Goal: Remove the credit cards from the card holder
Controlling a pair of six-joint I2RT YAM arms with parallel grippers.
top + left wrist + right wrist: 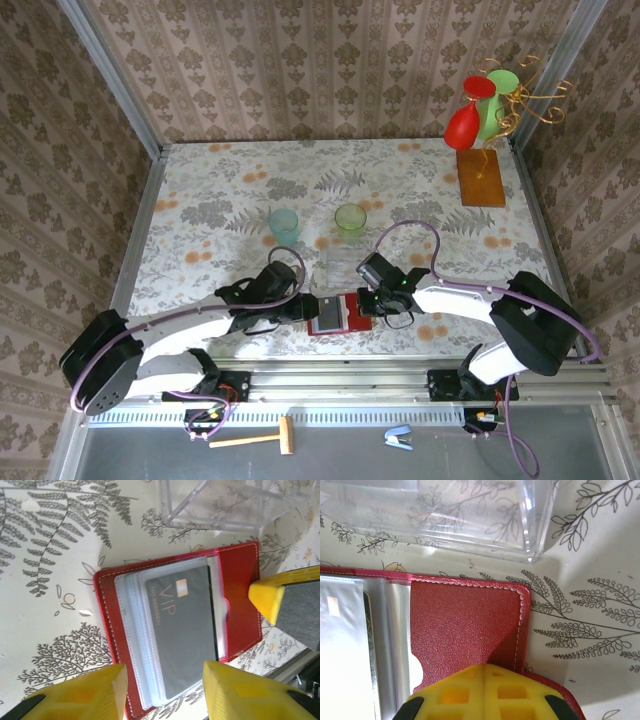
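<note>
The dark-red card holder (330, 318) lies open like a book near the table's front edge. In the left wrist view a grey credit card (185, 630) marked VIP sits in the top transparent pocket of the card holder (240, 575). My left gripper (164, 680) is open, its yellow fingers either side of the pocket stack's near end, just left of the holder in the top view (303, 308). My right gripper (484, 672) is shut, tips together and pressed down on the holder's red right flap (465, 625). One of its fingertips (265, 597) also shows on that flap.
A clear plastic box (342, 265) stands just behind the holder, close to both grippers (445, 515). Further back are a teal cup (284, 224) and a green cup (350, 219). A wooden-based stand (480, 178) is at the back right. The metal rail runs just in front.
</note>
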